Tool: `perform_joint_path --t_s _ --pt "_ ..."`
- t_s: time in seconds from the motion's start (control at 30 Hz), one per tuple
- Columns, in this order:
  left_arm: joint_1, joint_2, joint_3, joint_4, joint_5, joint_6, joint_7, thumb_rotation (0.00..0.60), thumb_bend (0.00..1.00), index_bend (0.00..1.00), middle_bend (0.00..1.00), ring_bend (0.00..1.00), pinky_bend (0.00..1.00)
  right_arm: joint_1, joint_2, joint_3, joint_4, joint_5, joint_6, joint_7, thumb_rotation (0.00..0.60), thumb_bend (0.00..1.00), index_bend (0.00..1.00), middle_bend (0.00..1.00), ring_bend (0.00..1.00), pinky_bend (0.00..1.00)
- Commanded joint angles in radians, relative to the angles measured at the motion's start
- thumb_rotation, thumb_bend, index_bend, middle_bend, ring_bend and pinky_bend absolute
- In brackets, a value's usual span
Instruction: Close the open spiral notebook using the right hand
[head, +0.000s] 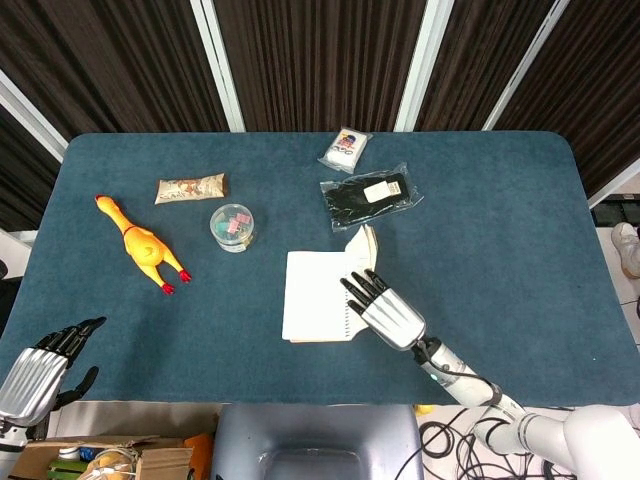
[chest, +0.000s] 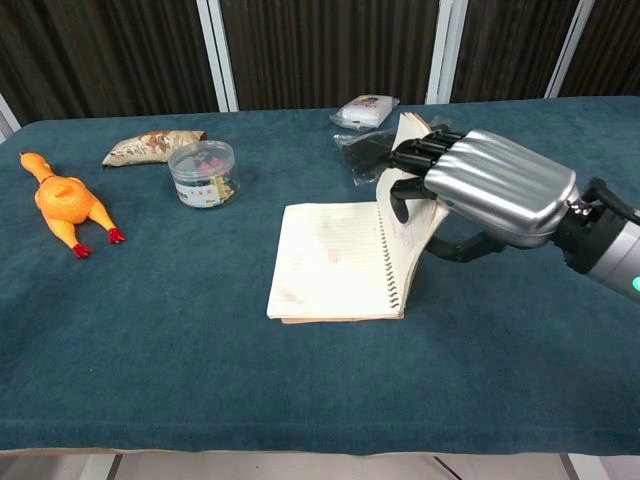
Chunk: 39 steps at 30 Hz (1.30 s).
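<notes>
The spiral notebook (head: 313, 310) lies mid-table with its left page flat (chest: 330, 260). Its right half (chest: 408, 220) stands nearly upright above the spiral, tilted slightly to the right. My right hand (chest: 480, 185) holds that half, with fingers (chest: 415, 160) over the inner page and the thumb behind it. In the head view the right hand (head: 385, 312) covers the notebook's right side. My left hand (head: 35, 365) hangs off the table's near left corner, fingers apart and empty.
A yellow rubber chicken (head: 140, 243) lies at the left. A snack packet (head: 190, 187) and a clear round container (head: 232, 227) sit left of centre. A black packet (head: 368, 197) and a small white packet (head: 346, 148) lie just behind the notebook.
</notes>
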Motion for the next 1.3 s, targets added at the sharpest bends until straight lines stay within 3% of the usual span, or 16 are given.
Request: perform_joint_path --t_s 0.03,0.3,0.67,0.8,1.1,1.3 --pt "0.001 0.002 0.001 0.0 0.001 0.002 -0.004 0.6 0.42 0.14 0.21 0.27 0.4 0.023 -0.003 0.013 -0.018 -0.006 -0.021 -0.034 0.6 0.32 0.46 0.17 0.14 0.24" --pt "0.002 0.006 0.002 0.006 0.0 0.007 -0.023 0.6 0.42 0.14 0.21 0.27 0.4 0.068 -0.067 0.039 0.0 0.002 -0.059 -0.02 0.6 0.32 0.42 0.17 0.14 0.24" --pt "0.008 0.008 0.005 0.017 0.007 0.024 -0.047 0.6 0.42 0.14 0.22 0.27 0.4 0.128 -0.19 0.037 0.177 0.036 -0.151 0.141 0.6 0.32 0.39 0.17 0.14 0.24" --pt "0.008 0.01 0.006 0.017 0.009 0.024 -0.048 0.6 0.42 0.14 0.22 0.27 0.4 0.151 -0.238 0.031 0.276 0.04 -0.174 0.218 0.6 0.32 0.3 0.16 0.11 0.21" --pt "0.012 0.011 0.007 0.022 0.008 0.032 -0.055 0.6 0.42 0.14 0.22 0.27 0.4 0.182 -0.344 0.022 0.497 0.048 -0.151 0.429 0.6 0.32 0.02 0.01 0.0 0.07" --pt "0.013 0.011 0.008 0.022 0.012 0.033 -0.051 0.6 0.42 0.14 0.22 0.28 0.4 0.186 -0.361 0.017 0.541 0.047 -0.124 0.469 0.6 0.24 0.0 0.0 0.0 0.01"
